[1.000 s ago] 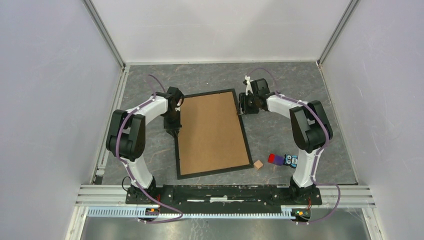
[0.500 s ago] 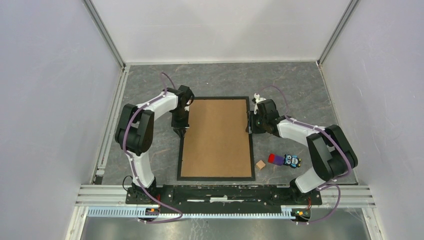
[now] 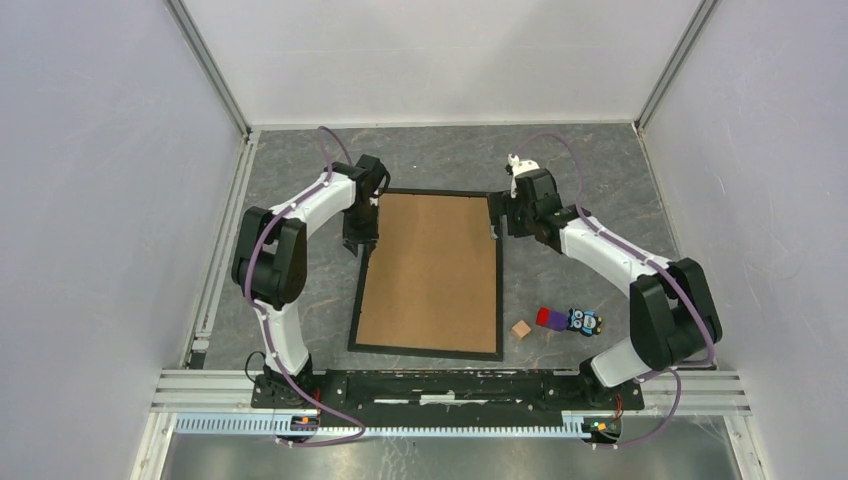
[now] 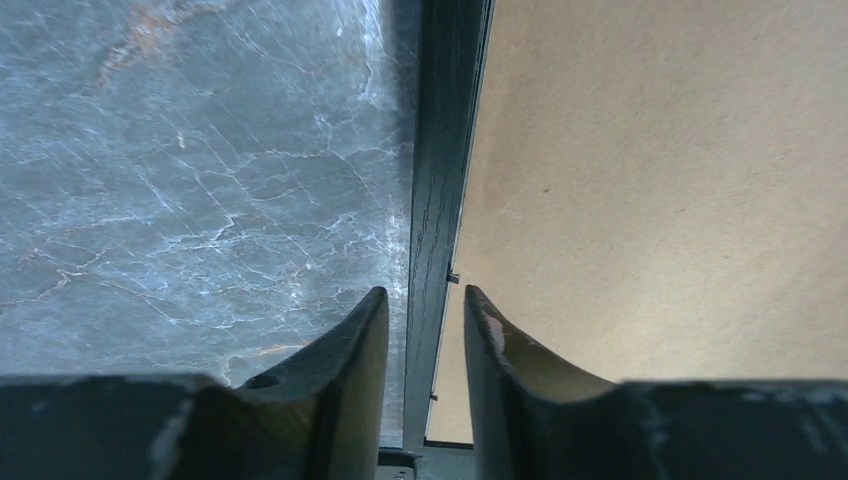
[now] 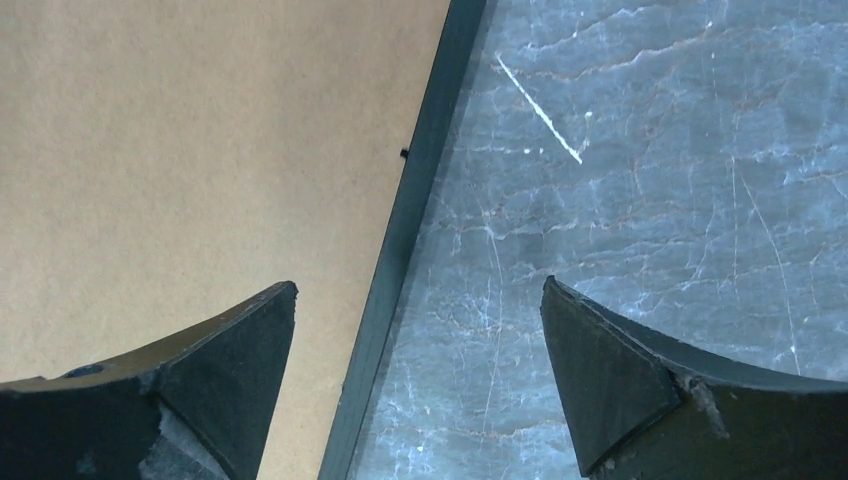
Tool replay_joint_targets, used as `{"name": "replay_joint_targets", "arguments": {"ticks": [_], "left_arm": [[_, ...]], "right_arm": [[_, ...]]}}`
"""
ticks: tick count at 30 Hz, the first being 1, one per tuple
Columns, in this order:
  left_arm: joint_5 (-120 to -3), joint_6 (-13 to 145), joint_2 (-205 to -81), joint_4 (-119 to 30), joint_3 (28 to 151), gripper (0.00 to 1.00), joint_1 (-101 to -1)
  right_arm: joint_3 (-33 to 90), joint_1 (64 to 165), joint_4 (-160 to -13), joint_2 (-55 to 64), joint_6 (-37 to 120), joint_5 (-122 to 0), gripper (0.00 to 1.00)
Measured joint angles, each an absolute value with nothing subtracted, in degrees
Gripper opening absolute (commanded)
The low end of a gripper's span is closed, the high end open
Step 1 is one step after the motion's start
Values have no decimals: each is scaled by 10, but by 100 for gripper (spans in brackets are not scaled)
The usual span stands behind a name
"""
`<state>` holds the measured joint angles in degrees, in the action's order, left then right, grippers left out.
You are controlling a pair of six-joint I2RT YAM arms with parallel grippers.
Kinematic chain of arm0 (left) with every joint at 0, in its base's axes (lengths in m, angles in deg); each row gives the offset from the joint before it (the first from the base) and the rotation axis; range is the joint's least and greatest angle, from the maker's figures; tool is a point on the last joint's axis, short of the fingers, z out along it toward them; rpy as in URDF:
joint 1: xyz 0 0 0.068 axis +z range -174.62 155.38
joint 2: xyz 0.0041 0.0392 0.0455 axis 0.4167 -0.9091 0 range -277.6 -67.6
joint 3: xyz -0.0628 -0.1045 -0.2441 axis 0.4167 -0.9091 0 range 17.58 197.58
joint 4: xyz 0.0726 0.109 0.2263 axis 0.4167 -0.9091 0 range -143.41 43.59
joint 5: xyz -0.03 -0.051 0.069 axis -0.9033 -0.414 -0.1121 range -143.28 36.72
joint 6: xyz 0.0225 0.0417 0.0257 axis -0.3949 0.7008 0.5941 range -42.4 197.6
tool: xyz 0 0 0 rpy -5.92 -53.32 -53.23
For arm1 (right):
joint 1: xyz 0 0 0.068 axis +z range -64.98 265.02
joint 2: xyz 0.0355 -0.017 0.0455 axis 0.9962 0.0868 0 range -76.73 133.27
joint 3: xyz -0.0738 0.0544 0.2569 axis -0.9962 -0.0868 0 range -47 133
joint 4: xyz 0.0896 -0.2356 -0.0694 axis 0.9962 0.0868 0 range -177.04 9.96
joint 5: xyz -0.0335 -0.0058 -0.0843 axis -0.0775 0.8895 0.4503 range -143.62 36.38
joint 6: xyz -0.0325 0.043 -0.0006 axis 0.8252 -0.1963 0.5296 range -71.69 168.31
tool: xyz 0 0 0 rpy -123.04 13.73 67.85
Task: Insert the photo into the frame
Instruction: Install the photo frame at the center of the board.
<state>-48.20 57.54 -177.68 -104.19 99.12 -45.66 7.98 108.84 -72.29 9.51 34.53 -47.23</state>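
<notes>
Over the far half of the table (image 3: 420, 160), my left gripper (image 4: 424, 291) sits nearly closed astride the left long rail of the frame (image 3: 425, 350), with thin gaps either side, so I read it as let go, not pinching. My right gripper (image 5: 419, 283) gapes wide and empty over the right long rail near the far-right corner. Frame lies flat mid-table under both, long axis near edge to far edge, slightly skewed, neither arm closer; thin black rails, face down, brown backing board (image 3: 430, 270) filling it, photo not visible.
</notes>
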Motion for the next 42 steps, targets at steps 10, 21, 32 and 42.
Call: {"name": "replay_joint_targets", "arguments": {"ticks": [10, 21, 32, 42], "left_arm": [[-474, 575, -1800, -1041, 1031, 41, -449], [-479, 575, -1835, -1029, 1028, 28, -445], [-490, 575, -1835, -1026, 1027, 27, -446], [-493, 575, -1835, -1026, 1027, 26, -446]], "right_arm": [[140, 992, -723, 199, 307, -602, 82], [211, 990, -677, 272, 299, -622, 64], [223, 990, -670, 315, 292, -602, 57], [244, 990, -681, 333, 290, -603, 55]]}}
